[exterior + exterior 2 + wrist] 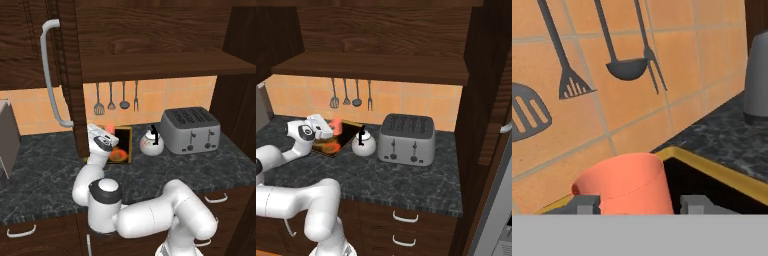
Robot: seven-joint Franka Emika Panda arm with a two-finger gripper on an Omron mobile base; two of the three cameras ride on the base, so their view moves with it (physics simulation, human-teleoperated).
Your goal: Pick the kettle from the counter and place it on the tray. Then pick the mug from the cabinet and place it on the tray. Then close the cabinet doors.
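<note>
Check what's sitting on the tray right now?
The orange mug is held just above the tray, between the gripper fingertips. The kettle stands on the counter right of the tray, not on it. Arm hides part of the tray floor.

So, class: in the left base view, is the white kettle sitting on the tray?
No. The kettle stands on the dark counter beside the tray, between it and the grey toaster.

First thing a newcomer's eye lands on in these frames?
The orange mug between the gripper fingers, just above the tray at the tiled wall. Next, the white kettle on the counter beside the tray, not on it, next to the grey toaster. Cabinet doors stand open.
</note>
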